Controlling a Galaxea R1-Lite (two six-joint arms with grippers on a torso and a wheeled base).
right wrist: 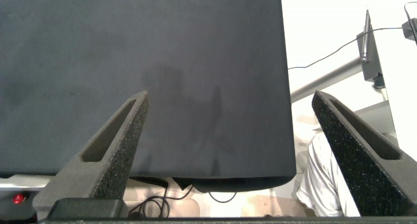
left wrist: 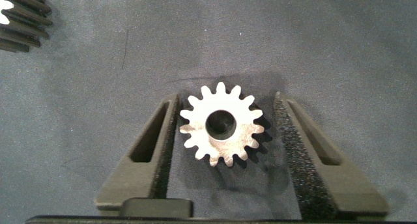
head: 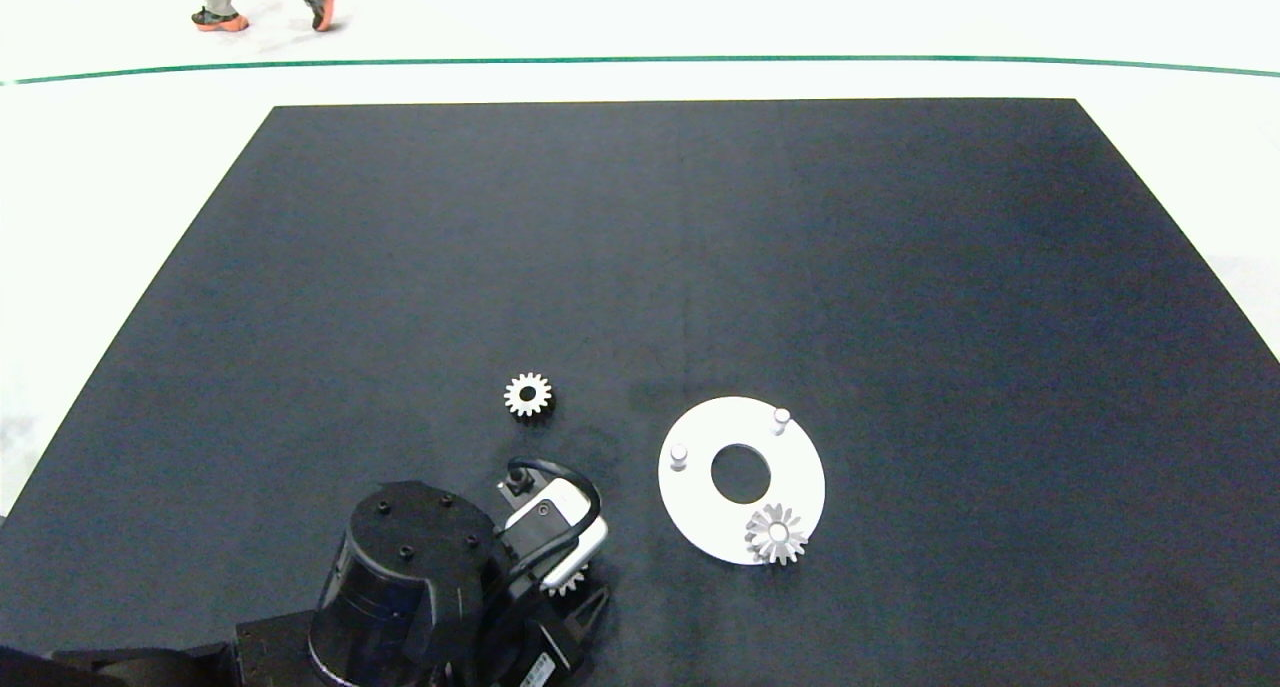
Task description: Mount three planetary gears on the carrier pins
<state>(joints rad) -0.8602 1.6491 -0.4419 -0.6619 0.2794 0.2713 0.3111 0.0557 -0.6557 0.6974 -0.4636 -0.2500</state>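
Note:
The white carrier disc (head: 700, 512) lies right of centre, near the table's front. Two bare carrier pins (head: 679, 455) (head: 781, 419) stand on it, and one planetary gear (head: 776, 534) sits on its near side. A second gear (head: 527, 395) (left wrist: 19, 19) lies loose on the mat to the disc's left. A third gear (left wrist: 223, 124) (head: 572, 579) lies flat on the mat between the fingers of my left gripper (left wrist: 226, 97) (head: 575, 582), which is open around it with a gap on one side. My right gripper (right wrist: 230, 94) is open and empty, out of the head view.
The black mat (head: 700, 247) covers the table, with white floor around it. In the right wrist view the mat's edge (right wrist: 285, 120) shows with cables beyond. A person's legs and shoes (head: 222, 17) show past the far edge.

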